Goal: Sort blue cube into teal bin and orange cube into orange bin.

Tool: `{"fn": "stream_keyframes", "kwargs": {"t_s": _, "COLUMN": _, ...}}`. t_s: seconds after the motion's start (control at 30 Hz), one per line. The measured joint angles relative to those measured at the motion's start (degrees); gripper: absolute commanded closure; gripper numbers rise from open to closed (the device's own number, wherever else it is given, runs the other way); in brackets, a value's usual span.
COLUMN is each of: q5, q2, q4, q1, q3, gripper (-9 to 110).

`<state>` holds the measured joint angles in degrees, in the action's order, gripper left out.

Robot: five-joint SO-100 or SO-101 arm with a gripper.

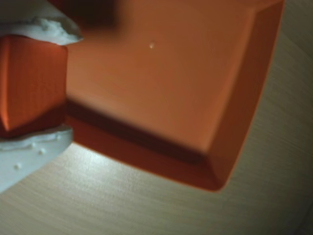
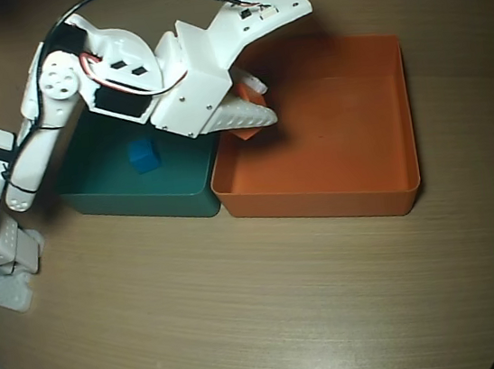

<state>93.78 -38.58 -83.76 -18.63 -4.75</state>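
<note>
Fingers (image 1: 34, 24) of white plastic are seen clamped on the orange cube (image 1: 32, 83) at the left edge of the wrist view, above the floor of the orange bin (image 1: 244, 98). Only the overhead view shows the rest: the gripper (image 2: 251, 111) is held over the left part of the orange bin (image 2: 385, 194), with the orange cube (image 2: 247, 128) partly hidden beneath it. The blue cube (image 2: 144, 155) is seen lying inside the teal bin (image 2: 140, 203), which touches the orange bin's left wall on the wooden table (image 2: 246, 312).
</note>
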Motion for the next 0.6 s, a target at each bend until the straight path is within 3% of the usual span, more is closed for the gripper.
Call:
{"fn": "stream_keyframes", "kwargs": {"t_s": 0.27, "q5": 0.0, "q2": 6.2, "q4": 1.8, "q1": -3.1, "q3": 0.0, "gripper": 107}}
{"fn": "stream_keyframes", "kwargs": {"t_s": 0.6, "q5": 0.0, "q2": 16.6, "q4": 19.8, "q1": -4.1, "q3": -0.1, "gripper": 107}}
